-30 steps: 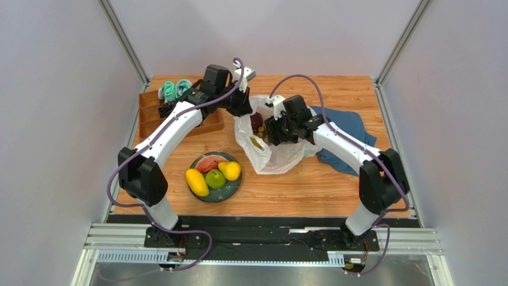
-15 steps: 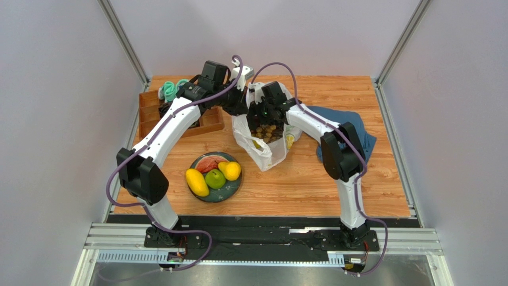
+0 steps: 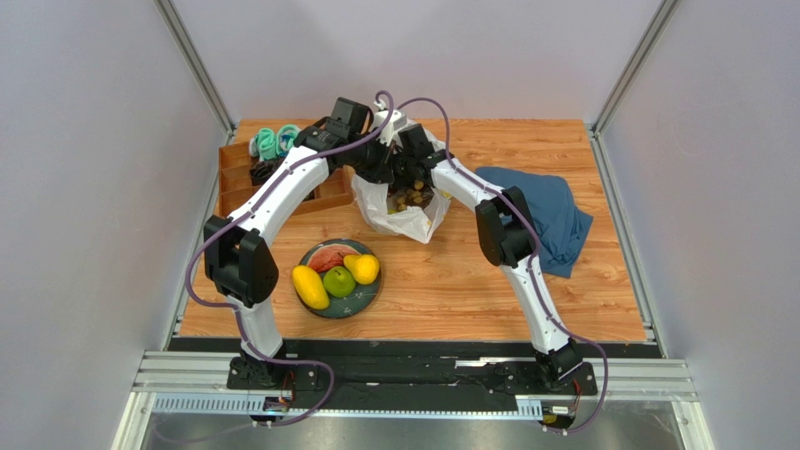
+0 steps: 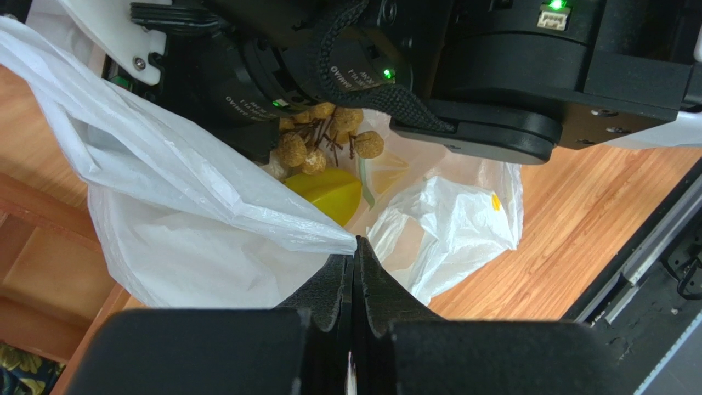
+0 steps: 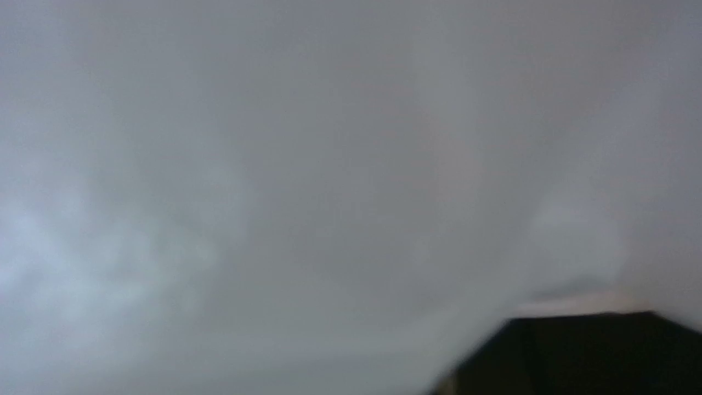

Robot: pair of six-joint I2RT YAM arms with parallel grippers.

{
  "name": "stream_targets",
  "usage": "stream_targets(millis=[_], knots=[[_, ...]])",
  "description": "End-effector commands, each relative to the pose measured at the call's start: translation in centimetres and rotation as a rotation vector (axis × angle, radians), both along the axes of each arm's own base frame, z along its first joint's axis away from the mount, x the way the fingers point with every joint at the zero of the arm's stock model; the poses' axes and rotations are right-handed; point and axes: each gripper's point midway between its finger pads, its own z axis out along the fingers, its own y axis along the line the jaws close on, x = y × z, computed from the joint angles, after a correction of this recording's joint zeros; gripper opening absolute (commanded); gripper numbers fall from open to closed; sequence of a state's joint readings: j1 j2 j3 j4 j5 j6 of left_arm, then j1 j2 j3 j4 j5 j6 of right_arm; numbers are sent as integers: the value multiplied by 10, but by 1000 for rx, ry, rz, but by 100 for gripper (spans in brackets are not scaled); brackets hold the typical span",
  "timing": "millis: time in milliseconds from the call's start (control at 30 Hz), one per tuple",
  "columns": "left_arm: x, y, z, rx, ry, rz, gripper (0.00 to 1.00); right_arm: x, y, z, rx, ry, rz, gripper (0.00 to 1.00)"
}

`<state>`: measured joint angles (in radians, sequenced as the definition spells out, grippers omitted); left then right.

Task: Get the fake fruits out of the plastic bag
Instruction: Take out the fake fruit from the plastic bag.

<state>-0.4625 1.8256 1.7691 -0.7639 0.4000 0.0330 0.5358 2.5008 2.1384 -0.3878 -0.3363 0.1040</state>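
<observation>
Plastic bag (image 3: 411, 223) is seen on the far middle of the bench (image 3: 451, 281), with its mouth held open upward. Its edge is clamped by the left gripper (image 4: 354, 247), whose jaws are pressed together on the white film. The right gripper (image 3: 413, 178) is pointed down into the mouth of the plastic bag from the other side. Its wrist view is filled by blurred white plastic, so it cannot be told whether its jaws are apart or closed.

Inside the bag, a tan grape bunch (image 4: 325, 138) is seen just under the right gripper; whether it is touched cannot be told. A yellow piece (image 4: 327, 192) lies below it.

Four fake fruits (image 3: 339, 280) are placed outside the bag on a dark plate (image 3: 364, 298), nearer to the left arm: a red watermelon slice (image 3: 326, 256), a yellow mango (image 3: 310, 286), a green apple (image 3: 338, 282) and a yellow pear-like piece (image 3: 362, 268), packed closely together. A dark blue cloth (image 3: 545, 211) is spread to the right of the bag, and a wooden tray (image 3: 233, 183) is set at the far left.
</observation>
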Motion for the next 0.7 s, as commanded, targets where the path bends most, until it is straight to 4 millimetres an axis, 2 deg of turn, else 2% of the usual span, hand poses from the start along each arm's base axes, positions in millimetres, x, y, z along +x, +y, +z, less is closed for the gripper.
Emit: stream_targets(millis=[0, 33, 67, 100, 133, 167, 233, 267, 300, 367, 400, 433, 467, 500, 567, 600, 633, 667], knots=[[13, -6, 33, -27, -101, -1, 0, 9, -18, 39, 82, -22, -24, 61], [15, -5, 35, -34, -106, 6, 0, 17, -30, 78, 116, -97, -39, 59], [19, -3, 38, -48, -101, 29, 0, 17, -39, 91, 124, -121, -39, 59], [25, -2, 42, -66, -114, 45, 0, 9, -44, 93, 131, -121, -6, 59], [29, -1, 45, -88, -108, 64, 0, 8, -56, 110, 147, -147, 6, 61], [37, 6, 47, -124, -88, 103, 0, -6, -57, 142, 187, -182, 84, 61], [55, 9, 54, -167, -93, 141, 0, -29, -70, 152, 172, -134, 133, 62], [63, 13, 58, -187, -88, 166, 0, -42, -75, 169, 166, -155, 175, 63], [74, 10, 66, -206, -115, 163, 0, -68, -77, 165, 164, -91, 260, 63], [83, 7, 74, -230, -142, 148, 0, -97, -82, 168, 149, -51, 343, 63], [92, 3, 78, -245, -164, 143, 0, -113, -90, 157, 114, -8, 380, 62], [95, -1, 82, -263, -167, 136, 0, -123, -95, 151, 93, 19, 398, 61], [101, -5, 95, -294, -190, 135, 0, -130, -100, 153, 76, 26, 409, 61], [107, -9, 89, -302, -177, 135, 0, -146, -107, 152, 53, 78, 418, 59], [111, -14, 98, -330, -184, 134, 0, -164, -113, 158, 45, 84, 452, 57], [110, -15, 102, -337, -190, 129, 5, -181, -113, 183, 51, 17, 478, 57], [107, -15, 107, -343, -197, 114, 19, -190, -113, 190, 39, -37, 513, 57], [100, -12, 116, -340, -203, 114, 34, -204, -116, 186, 11, -58, 534, 57]])
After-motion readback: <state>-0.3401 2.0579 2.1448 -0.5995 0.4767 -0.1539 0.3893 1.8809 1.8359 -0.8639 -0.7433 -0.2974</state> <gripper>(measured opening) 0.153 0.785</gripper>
